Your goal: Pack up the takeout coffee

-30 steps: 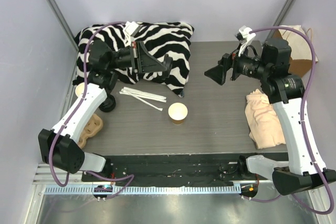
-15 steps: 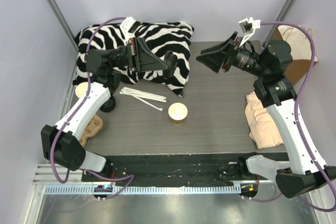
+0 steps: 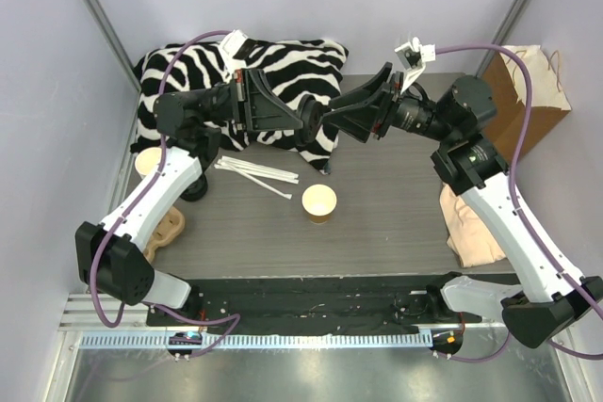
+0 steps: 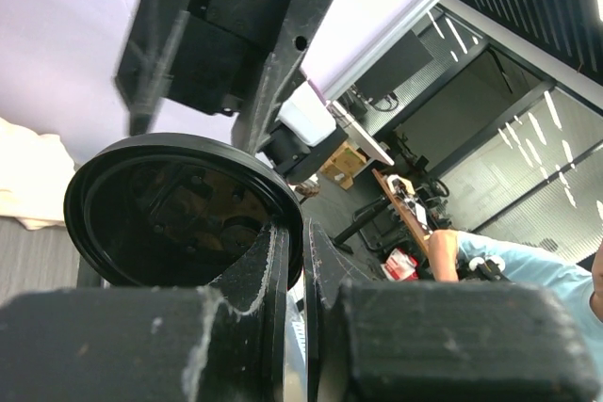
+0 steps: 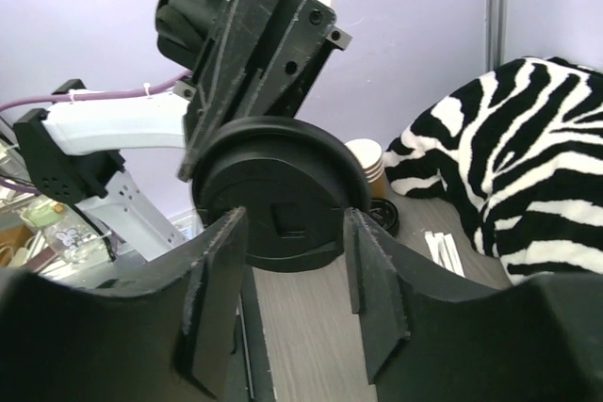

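Note:
No lidded cup is in view. A lidless brown paper cup (image 3: 319,202) with a white inside stands on the table's middle. My left gripper (image 3: 303,118) is raised over the zebra cushion and shut on the rim of a loose black lid (image 3: 308,112). The left wrist view shows the lid's underside (image 4: 179,204) clamped between my left gripper's (image 4: 303,233) jaws. My right gripper (image 3: 332,121) is open and faces the lid from the right. In the right wrist view the lid (image 5: 273,167) sits just beyond my right gripper's (image 5: 294,233) spread jaws.
A zebra cushion (image 3: 283,68) fills the back left. A stack of lidless cups (image 3: 146,162), another black lid (image 3: 193,185) and a cardboard carrier (image 3: 165,228) sit at the left. White stirrers (image 3: 254,174) lie mid-table. A paper bag (image 3: 528,91) and peach cloth (image 3: 476,214) are at the right.
My right gripper has swung left across the table and now faces the lid. My left gripper has shifted slightly right, still holding the lid.

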`<state>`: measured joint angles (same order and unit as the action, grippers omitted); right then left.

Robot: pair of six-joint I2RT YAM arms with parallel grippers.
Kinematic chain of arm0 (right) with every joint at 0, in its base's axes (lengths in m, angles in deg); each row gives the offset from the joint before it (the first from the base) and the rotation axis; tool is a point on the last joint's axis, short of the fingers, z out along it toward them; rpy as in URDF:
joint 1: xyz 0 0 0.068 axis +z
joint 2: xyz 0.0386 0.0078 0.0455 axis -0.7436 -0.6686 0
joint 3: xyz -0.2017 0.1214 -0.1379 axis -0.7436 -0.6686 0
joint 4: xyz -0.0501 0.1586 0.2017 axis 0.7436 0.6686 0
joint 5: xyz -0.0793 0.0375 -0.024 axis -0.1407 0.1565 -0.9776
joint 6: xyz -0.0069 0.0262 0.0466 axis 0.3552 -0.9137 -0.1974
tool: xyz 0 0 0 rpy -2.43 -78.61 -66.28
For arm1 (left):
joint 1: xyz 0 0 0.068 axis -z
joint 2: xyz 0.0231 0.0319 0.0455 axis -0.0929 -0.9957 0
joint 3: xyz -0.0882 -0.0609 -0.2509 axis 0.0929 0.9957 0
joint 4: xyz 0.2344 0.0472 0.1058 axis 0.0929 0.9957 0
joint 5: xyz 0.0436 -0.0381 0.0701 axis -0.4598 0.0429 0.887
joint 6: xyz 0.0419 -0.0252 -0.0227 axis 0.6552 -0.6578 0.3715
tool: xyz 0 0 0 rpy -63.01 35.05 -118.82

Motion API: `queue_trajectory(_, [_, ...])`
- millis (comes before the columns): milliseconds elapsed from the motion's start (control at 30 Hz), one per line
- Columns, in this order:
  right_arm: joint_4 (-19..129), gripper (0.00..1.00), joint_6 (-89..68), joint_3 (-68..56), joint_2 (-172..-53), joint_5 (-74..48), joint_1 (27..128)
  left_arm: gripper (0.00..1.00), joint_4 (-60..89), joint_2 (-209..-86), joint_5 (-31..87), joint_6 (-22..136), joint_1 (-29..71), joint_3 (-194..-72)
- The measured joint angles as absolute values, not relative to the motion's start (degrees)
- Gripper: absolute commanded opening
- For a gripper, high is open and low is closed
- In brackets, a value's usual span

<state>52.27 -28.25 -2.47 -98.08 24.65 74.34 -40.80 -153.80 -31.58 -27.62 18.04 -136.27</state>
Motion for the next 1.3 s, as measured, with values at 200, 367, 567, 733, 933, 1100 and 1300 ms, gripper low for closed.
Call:
queue_trajectory(200, [52.6, 0.62, -26.2, -3.5, -98.2, 24.0, 74.4, 0.0, -42.0, -153.8, -31.6, -28.6, 18.5, -136.4])
queue_trajectory(367, [53.5, 0.54, -24.4, -3.6, -98.3, 23.7, 74.7, 0.0, -42.3, -153.8, -31.6, -28.8, 18.9, -136.6])
queue_trajectory(567, [53.6, 0.44, -23.0, -3.8, -98.3, 23.3, 75.0, 0.0, -42.5, -153.8, -31.6, -29.5, 19.3, -136.8])
queue_trajectory(733, [53.6, 0.39, -22.1, -3.9, -98.3, 23.2, 75.2, 0.0, -42.6, -153.9, -31.6, -29.6, 19.6, -136.8])
queue_trajectory(933, [53.6, 0.4, -21.9, -3.9, -98.3, 23.2, 75.3, 0.0, -42.7, -154.0, -31.6, -29.6, 19.9, -136.8])
queue_trajectory(1100, [53.6, 0.38, -21.8, -3.9, -98.3, 23.2, 75.3, 0.0, -42.7, -154.0, -31.6, -29.6, 20.0, -136.8])
queue_trajectory(1300, [53.6, 0.15, -21.8, -3.9, -98.3, 23.3, 75.6, 0.0, -42.7, -154.0, -31.6, -29.6, 20.2, -136.8])
